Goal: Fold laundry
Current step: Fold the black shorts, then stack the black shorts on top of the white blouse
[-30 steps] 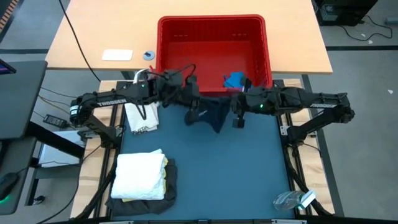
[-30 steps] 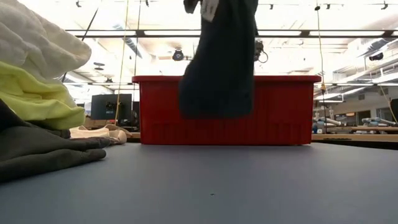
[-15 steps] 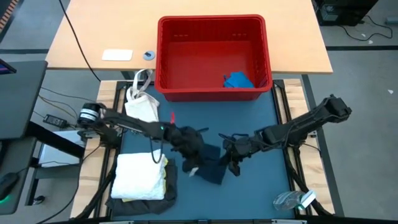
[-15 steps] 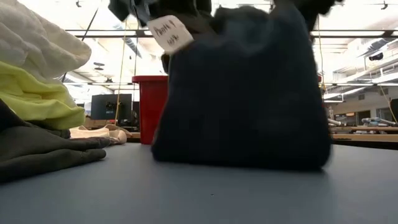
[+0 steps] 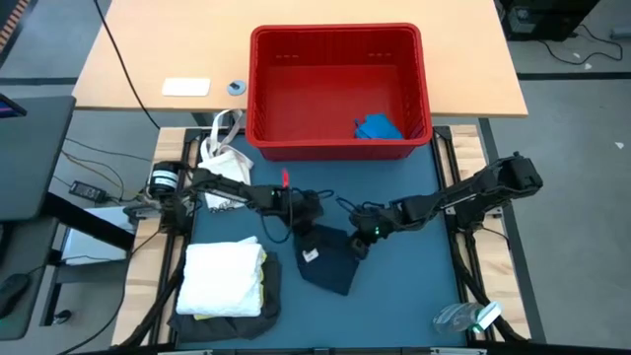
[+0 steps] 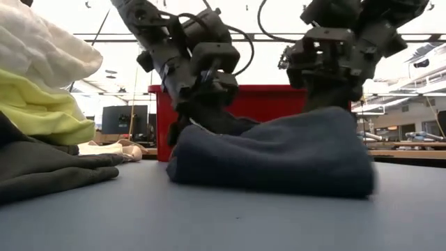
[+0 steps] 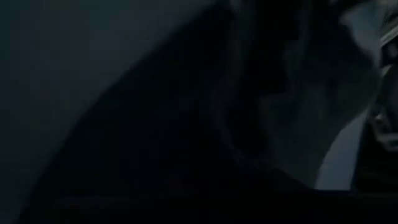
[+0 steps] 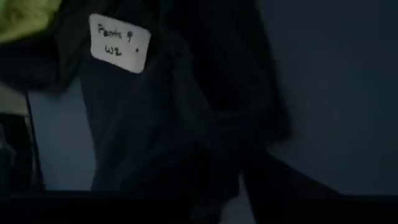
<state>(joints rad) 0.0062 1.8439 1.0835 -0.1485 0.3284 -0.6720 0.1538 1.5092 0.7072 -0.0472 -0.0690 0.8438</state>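
Soft, matt dark navy cloth garment (image 5: 330,258) with a small white paper tag (image 8: 119,43), bunched on a smooth matt blue-grey table mat (image 5: 414,286). At ten o'clock, nubby white towelling cloth (image 5: 224,279) over a bright yellow fabric piece (image 6: 42,108). Toward twelve, glossy ribbed red plastic basket (image 5: 335,89) on a smooth pale wooden tabletop (image 5: 158,49).

Garment (image 5: 328,259) right of stack, between hands.

The dark navy garment (image 5: 330,258), which hung in the air by the red basket (image 5: 338,91) a second ago, now lies bunched on the desk (image 5: 414,281) between my left claw (image 5: 308,219) and my right claw (image 5: 360,239). Both claws have come down low, pressed at its top edge.
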